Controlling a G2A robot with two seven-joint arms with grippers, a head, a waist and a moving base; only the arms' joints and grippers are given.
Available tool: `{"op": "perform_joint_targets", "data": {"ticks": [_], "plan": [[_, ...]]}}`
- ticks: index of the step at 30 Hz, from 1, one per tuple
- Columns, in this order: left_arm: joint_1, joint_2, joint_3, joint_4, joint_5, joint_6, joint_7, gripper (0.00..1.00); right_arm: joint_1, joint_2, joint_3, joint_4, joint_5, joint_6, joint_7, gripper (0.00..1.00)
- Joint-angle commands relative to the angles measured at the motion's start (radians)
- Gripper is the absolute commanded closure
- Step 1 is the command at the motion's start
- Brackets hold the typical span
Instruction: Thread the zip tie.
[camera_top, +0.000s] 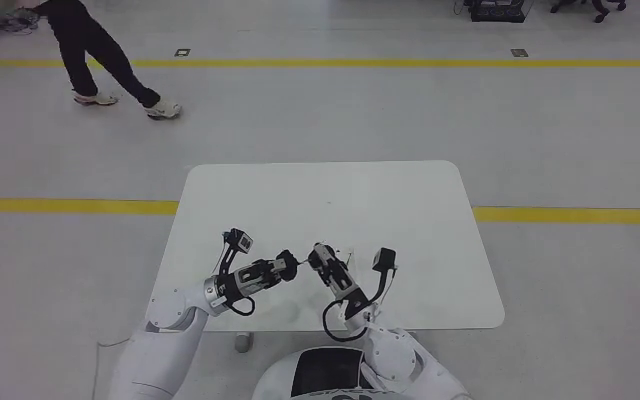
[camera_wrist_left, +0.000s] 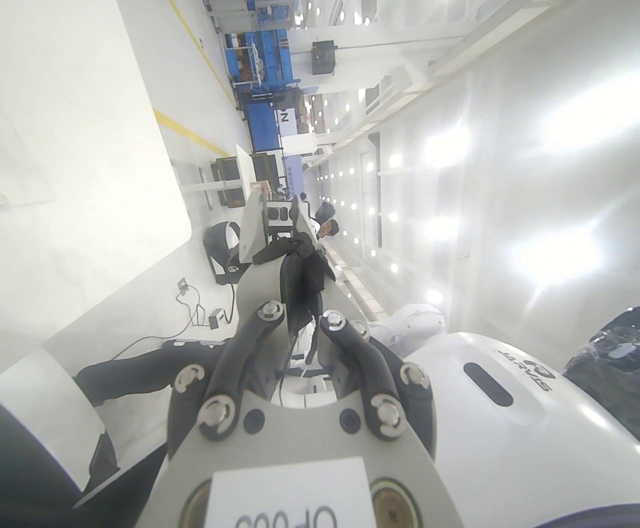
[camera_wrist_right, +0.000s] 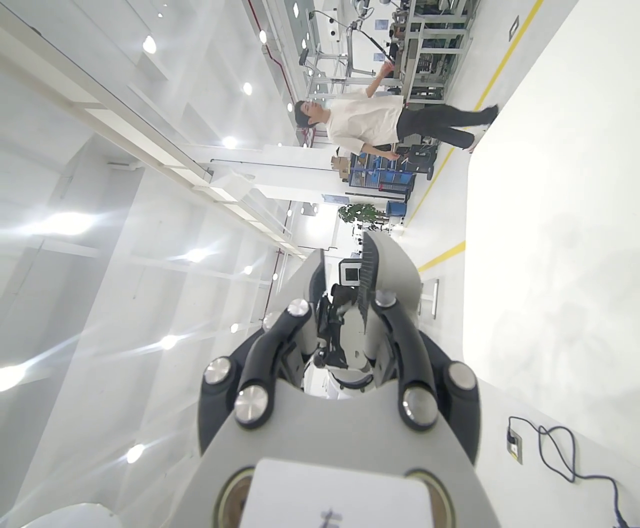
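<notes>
Thin dark plastic zip tie (camera_top: 300, 262) sits above the white table (camera_top: 420, 200), seemingly pinched in the closed left gripper (camera_top: 288, 265). The right gripper (camera_top: 317, 256) gapes empty. Align tail with head squarely, then feed slowly.

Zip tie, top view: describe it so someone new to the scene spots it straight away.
Find the white table and, over its near half, the left gripper and right gripper pointing tip to tip. The zip tie is the short, thin dark strand in the gap between them. Unlike the thick black cables looping off the wrists, it is fine and straight.
</notes>
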Motion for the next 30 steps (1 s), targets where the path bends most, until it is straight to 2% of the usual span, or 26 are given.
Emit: {"op": "perform_joint_targets", "data": {"ticks": [1,5,9,10,11,14,22,30], "plan": [[0.000,0.002,0.001,-0.001,-0.001,0.000,0.000,1.00,-0.003,-0.002,0.004,-0.002,-0.002,0.000,0.004,0.60],[0.002,0.004,0.002,-0.002,-0.004,0.000,0.003,1.00,-0.008,-0.006,0.010,-0.006,-0.007,0.000,0.009,0.61],[0.002,0.005,0.005,0.002,-0.015,0.000,0.009,1.00,-0.012,-0.009,0.015,-0.009,-0.013,0.000,0.014,0.53],[0.002,0.005,0.006,0.004,-0.018,0.000,0.009,1.00,-0.013,-0.010,0.016,-0.009,-0.015,0.000,0.013,0.42],[0.001,0.005,0.009,0.007,-0.024,0.000,0.010,1.00,-0.015,-0.010,0.018,-0.010,-0.017,0.000,0.013,0.16],[-0.002,0.006,0.013,0.012,-0.036,0.000,0.010,1.00,-0.019,-0.011,0.021,-0.014,-0.024,0.000,0.010,0.00],[-0.010,0.003,0.020,0.039,-0.117,0.000,0.006,1.00,-0.027,-0.006,0.023,-0.030,-0.048,0.000,0.007,0.00],[-0.030,-0.002,0.033,0.090,-0.255,0.000,-0.042,1.00,-0.030,0.004,0.015,-0.053,-0.056,0.000,-0.005,0.00]]}}
